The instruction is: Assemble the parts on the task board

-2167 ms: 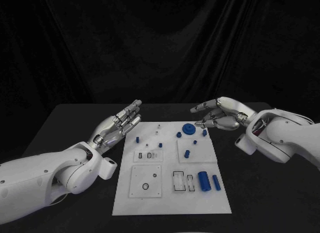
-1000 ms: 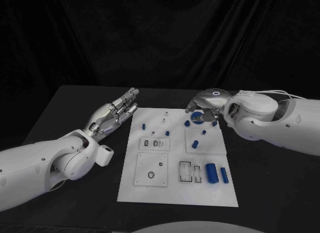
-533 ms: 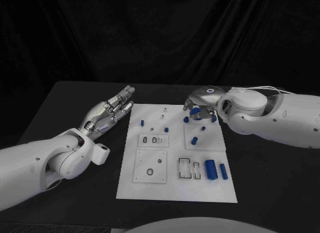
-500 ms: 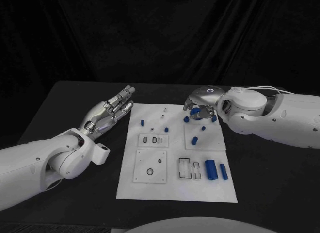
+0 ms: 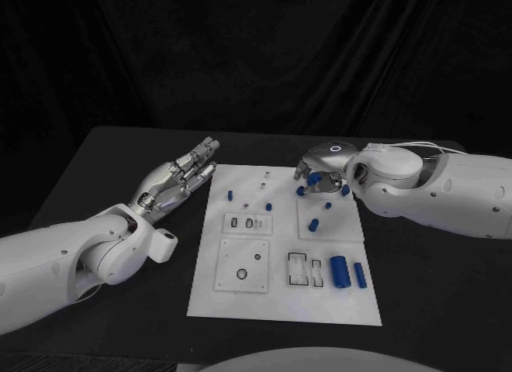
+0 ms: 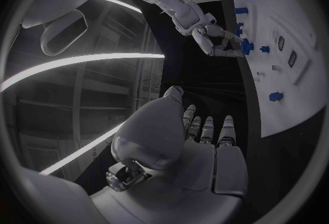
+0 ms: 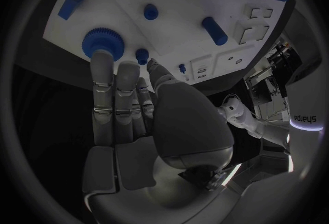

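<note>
While right hand [image 5: 321,169] hides it, fingers [image 7: 103,70] hover over blue gear [image 7: 103,43]

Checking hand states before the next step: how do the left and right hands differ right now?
The left hand lies beside the board, off its left edge, fingers straight and holding nothing; the right hand is over the board's far end, fingers bent down. The right hand's fingertips are still above the blue gear; the left hand touches no part. There is no grip on the gear yet. Both are silver, on white arms.

Head view looking down from above; wrist views close behind each hand (all sharing the task board [image 5: 281,256]).
</note>
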`<act>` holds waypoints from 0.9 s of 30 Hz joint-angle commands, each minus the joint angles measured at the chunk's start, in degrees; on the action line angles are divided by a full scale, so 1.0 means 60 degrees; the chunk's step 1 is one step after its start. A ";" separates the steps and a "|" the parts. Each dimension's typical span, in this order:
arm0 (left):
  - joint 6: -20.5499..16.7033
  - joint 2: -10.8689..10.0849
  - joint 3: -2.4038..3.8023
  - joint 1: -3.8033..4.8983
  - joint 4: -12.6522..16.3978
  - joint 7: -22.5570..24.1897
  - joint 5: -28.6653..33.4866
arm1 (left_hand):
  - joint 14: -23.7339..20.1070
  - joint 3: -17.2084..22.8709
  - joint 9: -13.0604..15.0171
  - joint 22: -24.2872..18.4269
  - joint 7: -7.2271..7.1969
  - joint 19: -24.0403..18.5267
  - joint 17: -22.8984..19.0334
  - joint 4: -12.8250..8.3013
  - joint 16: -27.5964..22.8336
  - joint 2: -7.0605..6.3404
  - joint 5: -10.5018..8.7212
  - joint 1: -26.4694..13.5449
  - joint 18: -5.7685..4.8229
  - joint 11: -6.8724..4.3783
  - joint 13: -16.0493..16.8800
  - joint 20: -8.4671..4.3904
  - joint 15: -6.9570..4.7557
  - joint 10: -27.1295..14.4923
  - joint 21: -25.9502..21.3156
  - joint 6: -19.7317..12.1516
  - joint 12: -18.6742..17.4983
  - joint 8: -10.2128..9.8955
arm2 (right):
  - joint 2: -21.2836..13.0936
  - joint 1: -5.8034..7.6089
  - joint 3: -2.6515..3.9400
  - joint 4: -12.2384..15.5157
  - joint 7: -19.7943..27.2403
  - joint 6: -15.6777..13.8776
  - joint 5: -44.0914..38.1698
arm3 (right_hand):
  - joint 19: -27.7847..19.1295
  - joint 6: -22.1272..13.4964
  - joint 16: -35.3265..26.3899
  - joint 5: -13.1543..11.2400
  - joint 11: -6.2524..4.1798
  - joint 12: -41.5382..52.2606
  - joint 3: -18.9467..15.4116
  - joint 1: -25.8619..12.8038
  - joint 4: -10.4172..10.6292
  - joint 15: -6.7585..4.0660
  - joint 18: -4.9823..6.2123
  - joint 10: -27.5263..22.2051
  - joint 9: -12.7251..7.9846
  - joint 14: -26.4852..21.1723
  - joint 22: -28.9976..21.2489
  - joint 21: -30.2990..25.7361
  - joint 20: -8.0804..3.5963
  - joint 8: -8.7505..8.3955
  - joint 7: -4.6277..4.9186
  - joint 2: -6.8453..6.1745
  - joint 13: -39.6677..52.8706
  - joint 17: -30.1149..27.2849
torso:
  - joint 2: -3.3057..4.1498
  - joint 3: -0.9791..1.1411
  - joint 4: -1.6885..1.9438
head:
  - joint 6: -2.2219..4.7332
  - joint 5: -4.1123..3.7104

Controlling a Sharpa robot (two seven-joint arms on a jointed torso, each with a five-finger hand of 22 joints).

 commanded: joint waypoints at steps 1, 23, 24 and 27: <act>0.0171 0.0031 0.0010 0.0027 -0.0003 0.1016 -0.0028 | -0.0004 0.0068 0.0016 -0.0011 -0.0001 0.0023 -0.0008 0.0002 -0.0034 0.0011 0.0059 0.0095 0.0152 0.0094 -0.0014 0.0070 0.0059 0.0016 -0.0032 0.0094 -0.0063 0.0060 | 0.0033 -0.0053 0.0005 -0.0052 -0.0025 0.0107 -0.0099 | -0.0096 0.0125 0.0063 0.0155 0.0033 -0.0030 0.0100 0.0068 -0.0028 0.0052 -0.0079 0.0051 0.0010 -0.0047 0.0092 0.0093 0.0015 0.0017 0.0031 0.0044 -0.0007 0.0025 | -0.0059 -0.0024 0.0006 | -0.0053 0.0003; 0.0296 0.0140 0.0010 0.0026 -0.0176 0.1032 -0.0028 | -0.0004 0.0214 0.0033 -0.0011 0.0067 0.0023 -0.0008 -0.0060 -0.0034 -0.0009 0.0082 0.0129 0.0163 0.0172 -0.0014 0.0180 0.0165 0.0016 -0.0032 0.0254 -0.0063 0.0083 | 0.0480 -0.0530 0.0007 -0.0830 0.0363 -0.0056 -0.0099 | -0.0209 0.0401 0.0116 0.0456 0.0047 -0.0023 0.0328 0.0120 -0.0026 0.0079 -0.0094 0.0095 0.0006 -0.0117 0.0428 0.0313 0.0054 0.0041 0.0067 0.0121 -0.0014 0.0044 | -0.0154 -0.0048 0.0027 | -0.0225 0.0025; 0.0302 0.0142 0.0009 0.0026 -0.0180 0.1030 -0.0028 | -0.0004 0.0214 0.0033 -0.0011 0.0067 0.0023 -0.0008 -0.0060 -0.0034 -0.0009 0.0082 0.0129 0.0163 0.0172 -0.0014 0.0180 0.0165 0.0016 -0.0032 0.0254 -0.0063 0.0083 | 0.0498 -0.0551 0.0007 -0.0860 0.0381 -0.0075 -0.0099 | -0.0214 0.0410 0.0116 0.0460 0.0044 -0.0021 0.0339 0.0123 -0.0027 0.0077 -0.0094 0.0103 0.0006 -0.0122 0.0439 0.0319 0.0053 0.0041 0.0067 0.0123 -0.0013 0.0044 | -0.0157 -0.0048 0.0029 | -0.0232 0.0024; 0.0323 0.0154 0.0009 0.0025 -0.0199 0.1024 -0.0028 | -0.0004 0.0229 0.0033 -0.0011 0.0069 0.0023 -0.0008 -0.0064 -0.0034 -0.0008 0.0086 0.0131 0.0164 0.0174 -0.0014 0.0191 0.0177 0.0016 -0.0032 0.0256 -0.0063 0.0083 | 0.0572 -0.0631 0.0008 -0.0979 0.0466 -0.0177 -0.0100 | -0.0221 0.0468 0.0194 0.0480 0.0030 -0.0012 0.0396 0.0140 -0.0026 0.0065 -0.0102 0.0152 0.0008 -0.0123 0.0535 0.0389 0.0048 0.0049 0.0063 0.0139 -0.0011 0.0125 | -0.0171 -0.0052 0.0030 | -0.0264 0.0024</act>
